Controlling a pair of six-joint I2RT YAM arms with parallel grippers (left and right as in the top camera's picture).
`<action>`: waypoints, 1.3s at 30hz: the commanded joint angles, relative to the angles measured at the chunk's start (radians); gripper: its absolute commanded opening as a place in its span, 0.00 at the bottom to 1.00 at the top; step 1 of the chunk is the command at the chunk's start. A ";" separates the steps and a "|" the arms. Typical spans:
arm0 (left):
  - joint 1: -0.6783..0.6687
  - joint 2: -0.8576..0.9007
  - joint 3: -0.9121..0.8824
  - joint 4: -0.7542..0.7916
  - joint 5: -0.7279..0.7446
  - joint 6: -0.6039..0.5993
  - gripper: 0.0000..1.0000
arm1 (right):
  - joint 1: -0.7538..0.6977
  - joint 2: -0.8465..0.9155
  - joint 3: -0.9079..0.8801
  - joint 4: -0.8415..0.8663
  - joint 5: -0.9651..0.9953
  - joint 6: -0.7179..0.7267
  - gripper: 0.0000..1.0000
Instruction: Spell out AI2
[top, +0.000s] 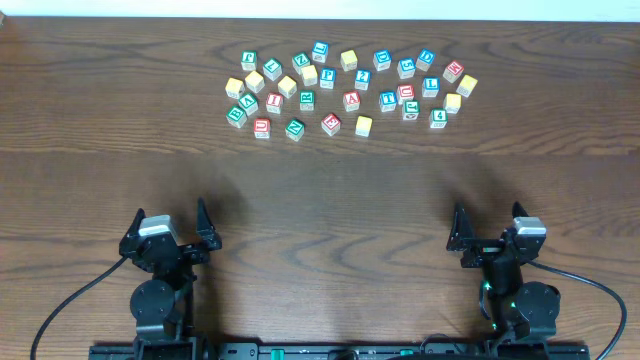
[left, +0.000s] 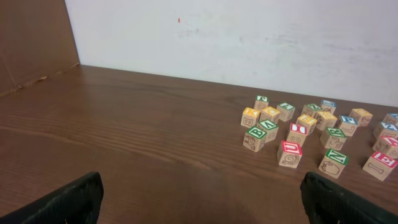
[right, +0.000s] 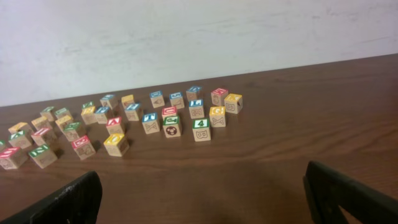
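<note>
The wooden letter cubes lie scattered in a loose cluster at the far side of the table. The red A cube (top: 352, 100) (right: 114, 124) sits near the cluster's middle. Toward the left of the cluster is the red I cube (top: 274, 101) (left: 299, 129). Several cubes carry blue print, and I cannot read which one bears the 2. My left gripper (top: 170, 212) (left: 202, 199) is open and empty at the near left, far from the cubes. At the near right, my right gripper (top: 488, 215) (right: 202, 196) is likewise open with nothing between its fingers.
A green A cube (top: 248, 102) (left: 267, 126) lies left of the red I, and a green 4 cube (top: 438, 118) (right: 200, 127) at the cluster's right front. A white wall (left: 249, 37) stands behind the table. Bare wood (top: 320, 210) separates grippers from cubes.
</note>
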 joint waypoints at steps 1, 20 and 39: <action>0.005 0.001 -0.015 -0.045 -0.003 0.014 1.00 | -0.006 -0.003 -0.004 -0.001 0.014 -0.008 0.99; 0.005 0.001 -0.015 -0.045 -0.003 0.014 1.00 | -0.006 -0.003 -0.004 -0.001 0.014 -0.008 0.99; 0.005 0.003 0.018 -0.041 -0.002 0.014 1.00 | -0.006 -0.003 -0.002 0.056 -0.037 -0.146 0.99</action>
